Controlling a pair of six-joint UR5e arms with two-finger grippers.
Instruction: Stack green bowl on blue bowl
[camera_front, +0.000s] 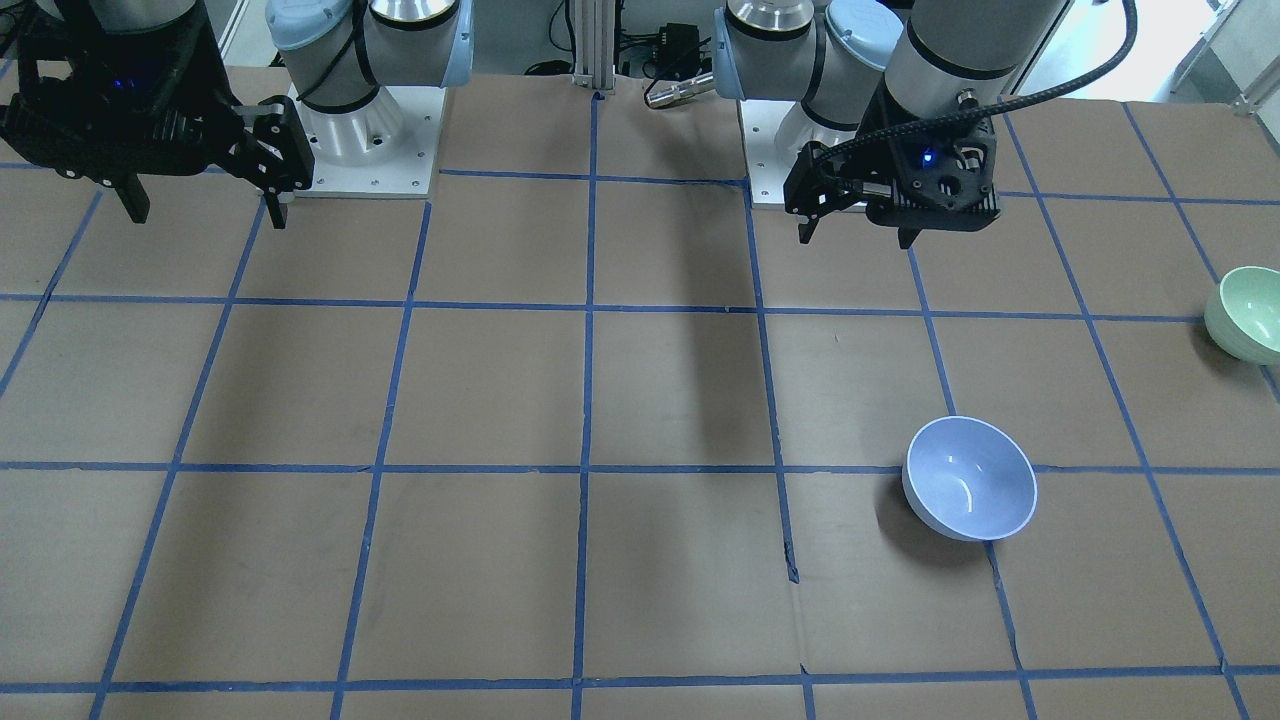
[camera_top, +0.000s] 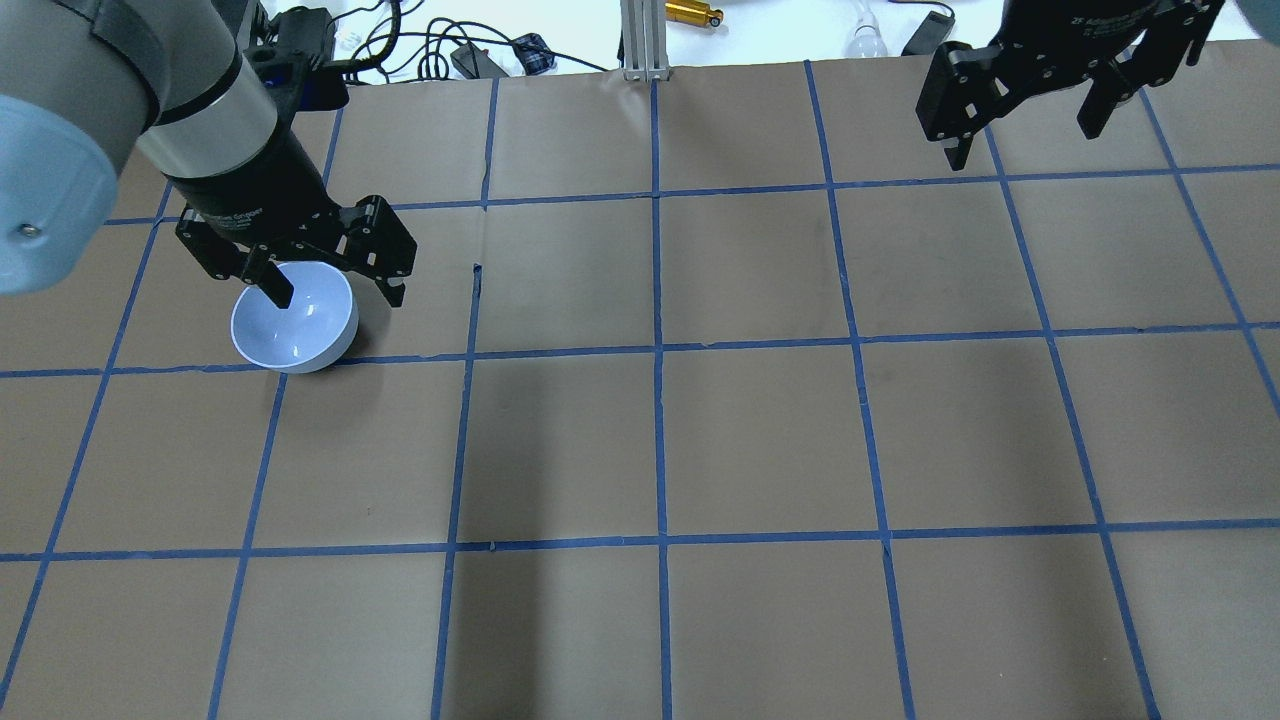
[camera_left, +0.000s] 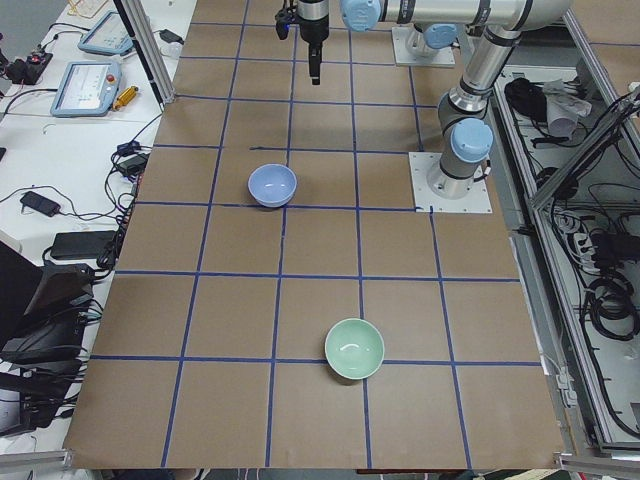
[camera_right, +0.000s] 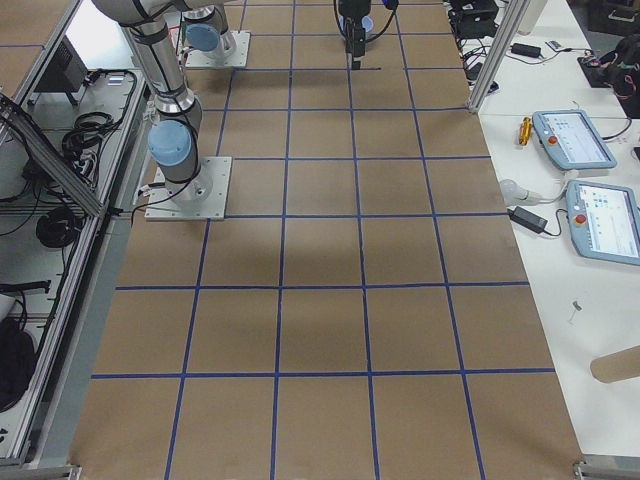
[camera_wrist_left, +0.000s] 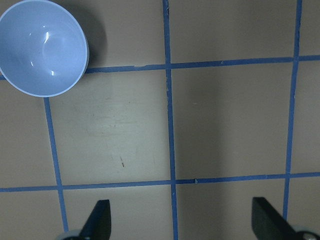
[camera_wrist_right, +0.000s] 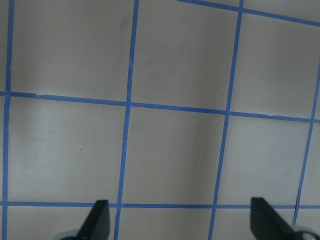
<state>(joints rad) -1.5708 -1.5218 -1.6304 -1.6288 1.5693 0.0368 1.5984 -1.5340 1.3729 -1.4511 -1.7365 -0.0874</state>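
Observation:
The blue bowl (camera_front: 970, 478) stands upright and empty on the brown table; it also shows in the overhead view (camera_top: 295, 318), the exterior left view (camera_left: 272, 185) and the left wrist view (camera_wrist_left: 42, 47). The green bowl (camera_front: 1245, 312) stands upright and apart from it, toward the table's end on my left (camera_left: 354, 348); the overhead view does not show it. My left gripper (camera_front: 857, 240) hangs open and empty high above the table, on the base side of the blue bowl (camera_top: 340, 300). My right gripper (camera_front: 207, 218) is open and empty, high over the other half (camera_top: 1022, 145).
The table (camera_front: 500, 400) is brown paper with a grid of blue tape lines. The two arm bases (camera_front: 360, 140) stand at its robot-side edge. Cables and small devices (camera_top: 480, 55) lie past the far edge. Tablets (camera_right: 575, 140) lie on a side bench.

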